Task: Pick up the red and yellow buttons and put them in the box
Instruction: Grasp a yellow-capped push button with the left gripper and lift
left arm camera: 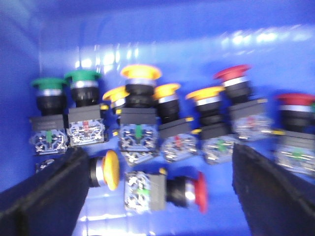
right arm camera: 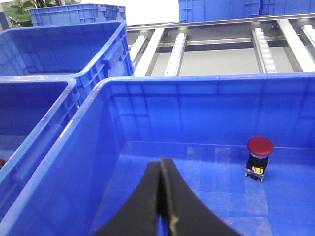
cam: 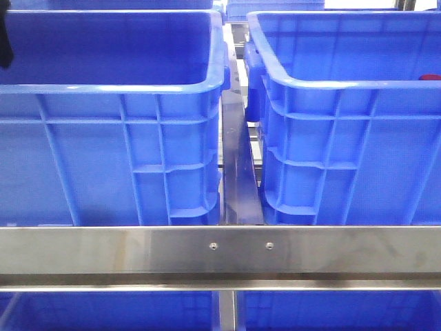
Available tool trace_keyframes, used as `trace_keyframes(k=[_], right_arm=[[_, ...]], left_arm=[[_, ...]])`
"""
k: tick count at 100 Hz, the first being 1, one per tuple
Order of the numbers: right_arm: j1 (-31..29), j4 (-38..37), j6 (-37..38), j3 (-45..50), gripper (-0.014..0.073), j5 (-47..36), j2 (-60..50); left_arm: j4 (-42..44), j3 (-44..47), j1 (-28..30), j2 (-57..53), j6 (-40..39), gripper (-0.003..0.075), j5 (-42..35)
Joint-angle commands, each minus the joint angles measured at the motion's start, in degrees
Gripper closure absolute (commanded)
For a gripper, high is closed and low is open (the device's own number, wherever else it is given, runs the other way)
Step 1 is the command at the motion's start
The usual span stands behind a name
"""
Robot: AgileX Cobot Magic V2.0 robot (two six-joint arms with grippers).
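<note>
In the left wrist view, my left gripper (left arm camera: 157,196) hangs open inside a blue crate over a heap of push buttons. A red button (left arm camera: 170,189) lies on its side between the two fingers (left arm camera: 44,196). A yellow button (left arm camera: 107,169) lies close to one finger, partly hidden by it. More yellow buttons (left arm camera: 141,73) and red ones (left arm camera: 231,73) stand behind. In the right wrist view, my right gripper (right arm camera: 162,164) is shut on nothing above the box (right arm camera: 197,81). One red button (right arm camera: 259,156) stands upright on the box floor.
Two green buttons (left arm camera: 49,84) stand in the same heap. Both crates sit side by side in the front view, the left crate (cam: 110,89) and the right one (cam: 344,86), behind a steel rail (cam: 220,248). Roller tracks (right arm camera: 174,46) and more crates (right arm camera: 74,14) lie beyond.
</note>
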Motion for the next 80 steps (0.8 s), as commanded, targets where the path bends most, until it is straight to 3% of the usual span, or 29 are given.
trace_keyframes(k=[1,80], right_arm=[[-0.3,0.4,-0.5,-1.6,0.0662,0.1,-0.3],[-0.3,0.4,-0.5,-1.6,0.0662,0.1,-0.3]], left_arm=[[0.1,-2.8,1.0,0.8,-0.7,0.0184,-3.4],[0.2,-2.9,2.1,11.2,-0.3,0.0185,-11.8]])
